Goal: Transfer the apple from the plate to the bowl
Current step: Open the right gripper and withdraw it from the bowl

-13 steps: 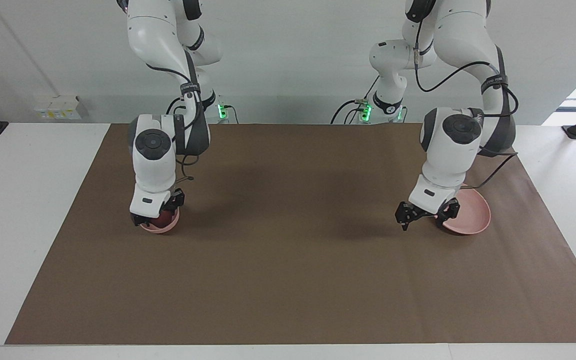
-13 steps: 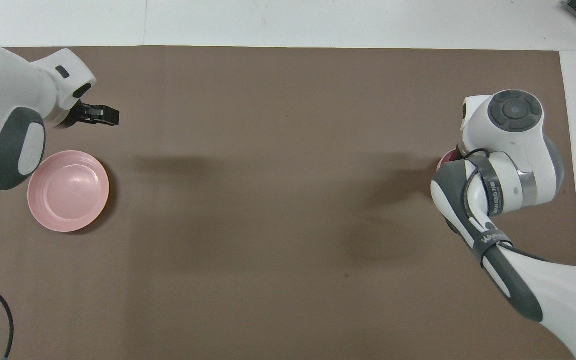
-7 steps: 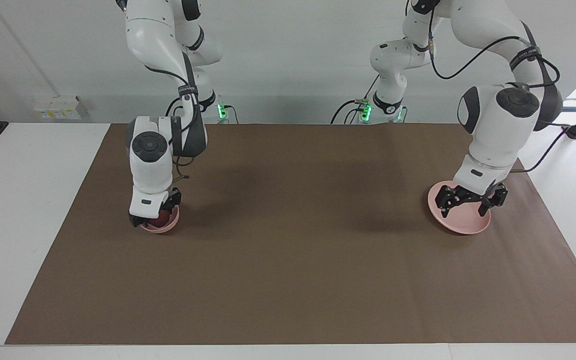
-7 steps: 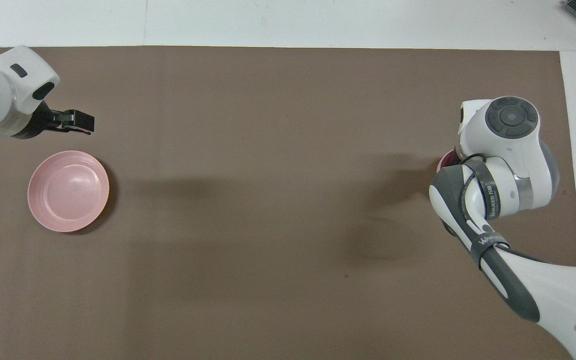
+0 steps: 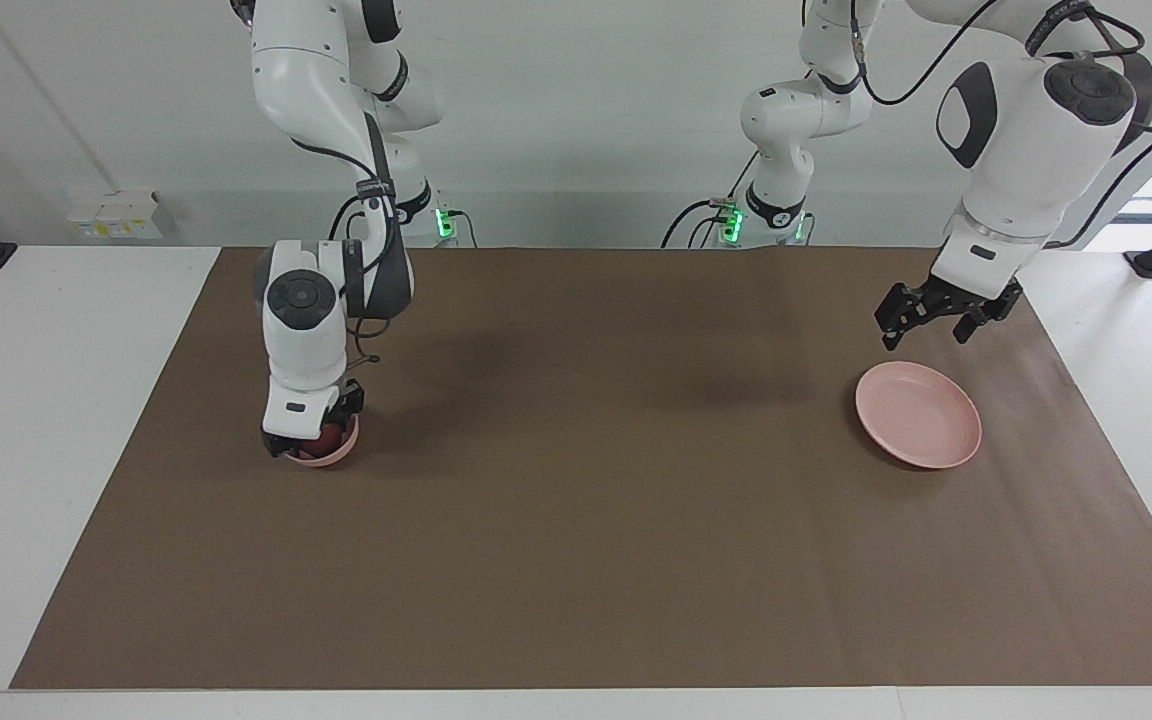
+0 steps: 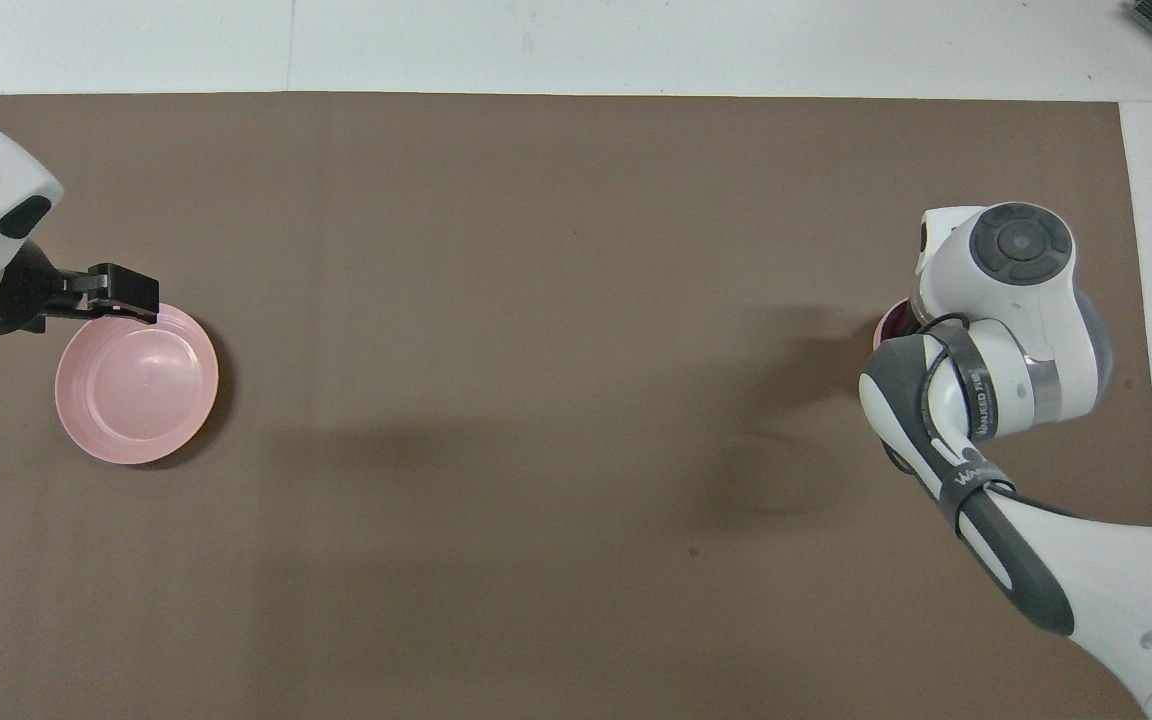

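The dark red apple (image 5: 333, 436) lies in the small pink bowl (image 5: 338, 457) toward the right arm's end of the table. My right gripper (image 5: 314, 442) reaches down into the bowl and is shut on the apple. In the overhead view the right arm covers nearly all of it; only a sliver of the bowl (image 6: 882, 326) and the apple (image 6: 899, 318) shows. The flat pink plate (image 5: 918, 428) (image 6: 136, 382) sits bare toward the left arm's end. My left gripper (image 5: 932, 322) (image 6: 136, 298) hangs open, high over the plate's edge, holding nothing.
A brown mat (image 5: 576, 520) covers most of the white table, and both dishes stand on it near its two ends. A black cable loops from the right arm's wrist just above the bowl.
The left arm has lifted its open gripper higher above the plate and drawn back toward the robots. The right gripper has stayed at the bowl, shut.
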Controlling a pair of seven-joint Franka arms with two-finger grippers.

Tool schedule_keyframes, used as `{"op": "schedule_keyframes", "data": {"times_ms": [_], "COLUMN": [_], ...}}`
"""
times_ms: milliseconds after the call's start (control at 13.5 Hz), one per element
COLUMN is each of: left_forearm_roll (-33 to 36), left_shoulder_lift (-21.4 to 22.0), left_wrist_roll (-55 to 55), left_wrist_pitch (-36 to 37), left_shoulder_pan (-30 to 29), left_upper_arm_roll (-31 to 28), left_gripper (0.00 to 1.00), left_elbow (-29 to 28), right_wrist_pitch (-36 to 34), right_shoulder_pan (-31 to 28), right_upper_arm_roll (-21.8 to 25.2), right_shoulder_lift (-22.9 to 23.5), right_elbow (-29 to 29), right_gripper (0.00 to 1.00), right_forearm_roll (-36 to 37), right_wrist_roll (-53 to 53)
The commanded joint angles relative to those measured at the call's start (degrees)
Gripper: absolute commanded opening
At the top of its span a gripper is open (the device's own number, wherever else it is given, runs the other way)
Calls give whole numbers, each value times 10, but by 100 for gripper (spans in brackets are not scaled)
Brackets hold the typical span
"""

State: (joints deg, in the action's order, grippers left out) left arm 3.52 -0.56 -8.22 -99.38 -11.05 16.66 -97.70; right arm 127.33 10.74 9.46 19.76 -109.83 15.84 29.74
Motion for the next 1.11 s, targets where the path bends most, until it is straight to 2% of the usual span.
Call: {"op": "schedule_keyframes", "data": {"times_ms": [0,74,148,445,594,668,890,1039], "left_forearm_roll": [-10,-10,-10,-44,-44,-44,-42,-41], "left_shoulder_lift": [32,35,37,38,38,35,28,20], "left_wrist_roll": [5,6,7,10,31,53,67,67], "left_wrist_pitch": [16,23,23,47,56,69,103,115], "left_shoulder_pan": [23,50,73,128,182,190,183,182], "left_upper_arm_roll": [-43,-71,-98,-163,-220,-236,-238,-237], "left_gripper": [100,100,100,100,100,100,100,100], "left_elbow": [-21,-21,-18,2,12,25,57,72], "right_wrist_pitch": [12,11,6,1,0,0,-12,-55], "right_shoulder_pan": [-5,-4,-3,-2,0,0,5,6], "right_upper_arm_roll": [-4,-5,-5,-5,-5,-5,-5,-8], "right_shoulder_lift": [-2,-2,-2,-9,-23,-31,-67,-91], "right_elbow": [-4,-4,0,8,16,21,25,38], "right_gripper": [81,95,100,100,100,100,100,100], "right_forearm_roll": [4,4,4,-3,-47,-63,-93,-107], "right_wrist_roll": [-9,-15,-20,-35,-77,-103,-236,-293]}}
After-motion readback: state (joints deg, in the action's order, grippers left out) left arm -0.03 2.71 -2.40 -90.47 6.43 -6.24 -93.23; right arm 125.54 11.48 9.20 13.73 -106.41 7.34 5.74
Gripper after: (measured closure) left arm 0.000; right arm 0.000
